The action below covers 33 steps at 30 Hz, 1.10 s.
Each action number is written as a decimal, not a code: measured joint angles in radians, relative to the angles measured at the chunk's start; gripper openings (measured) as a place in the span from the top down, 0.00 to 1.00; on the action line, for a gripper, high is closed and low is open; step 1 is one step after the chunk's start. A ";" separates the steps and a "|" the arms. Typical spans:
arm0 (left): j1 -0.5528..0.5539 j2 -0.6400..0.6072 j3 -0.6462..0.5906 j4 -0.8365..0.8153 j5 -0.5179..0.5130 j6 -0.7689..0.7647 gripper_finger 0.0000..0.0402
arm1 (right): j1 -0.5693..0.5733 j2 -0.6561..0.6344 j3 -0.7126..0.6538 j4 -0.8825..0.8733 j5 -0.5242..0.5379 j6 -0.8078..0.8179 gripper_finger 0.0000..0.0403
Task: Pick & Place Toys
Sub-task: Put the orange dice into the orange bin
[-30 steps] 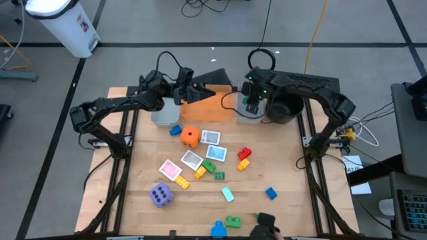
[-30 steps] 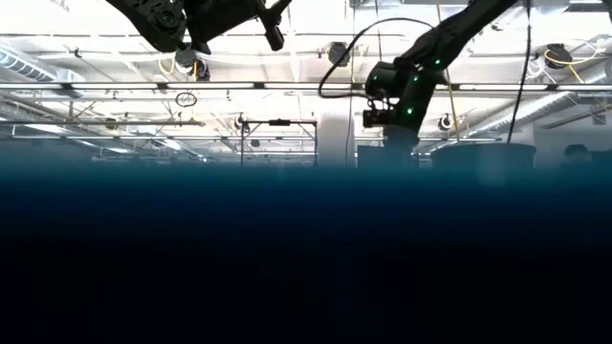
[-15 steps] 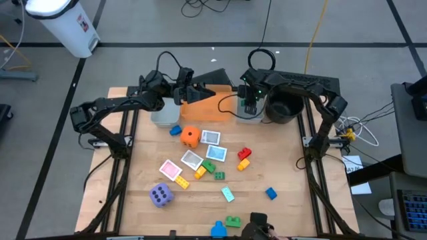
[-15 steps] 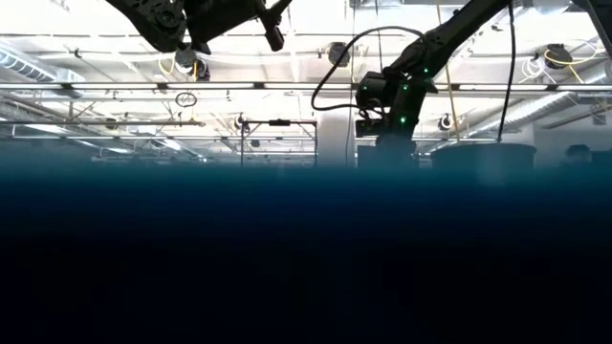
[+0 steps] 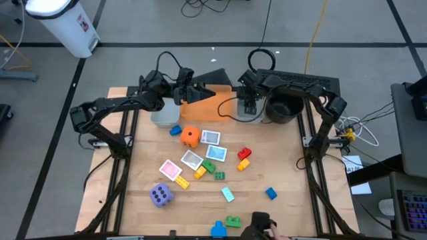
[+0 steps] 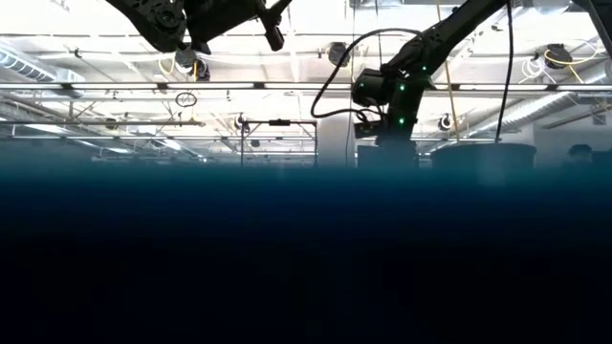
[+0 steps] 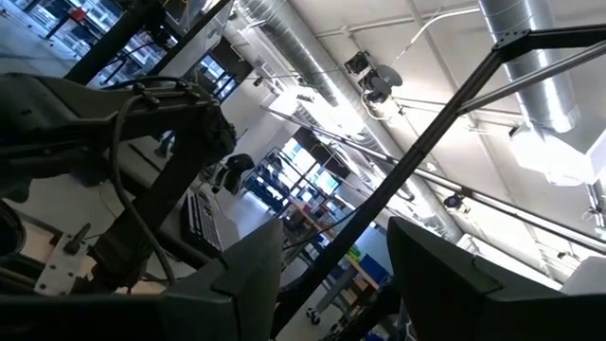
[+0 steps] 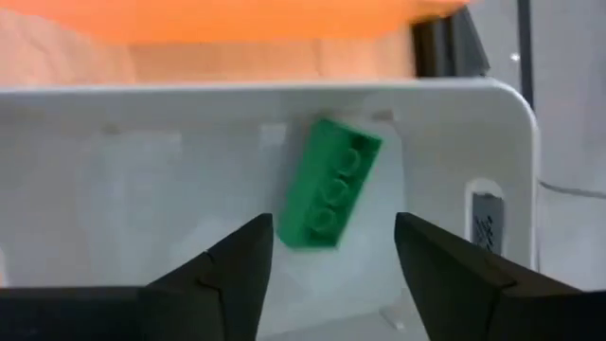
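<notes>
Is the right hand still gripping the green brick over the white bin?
No, in the right wrist view the green brick lies apart from the right hand, inside the white bin, beyond the open fingers.

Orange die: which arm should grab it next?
Left, probably. The orange die lies nearer the left gripper, which is open and empty. The right gripper hangs open over the grey bin, green brick just below it.

Orange die (image 5: 190,137) near bench's far edge; purple die (image 5: 160,195) toward near-left corner; bricks (image 5: 244,153) and cards (image 5: 191,160) scattered mid-bench; green brick (image 8: 329,184) tilted.
</notes>
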 joint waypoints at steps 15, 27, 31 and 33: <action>-0.057 0.000 0.000 0.001 -0.171 0.115 0.51 | 0.050 -0.305 -0.001 0.039 0.018 0.192 0.44; -0.052 -0.035 0.000 -0.097 0.095 0.079 0.51 | 0.200 -0.502 -0.001 0.248 0.018 0.771 0.45; -0.096 -0.091 0.000 -0.404 0.101 0.237 0.51 | 0.274 -0.503 -0.001 0.247 -0.014 0.840 0.45; -0.126 -0.129 0.000 -0.593 0.065 0.351 0.51 | 0.321 -0.496 -0.001 0.250 -0.040 0.845 0.44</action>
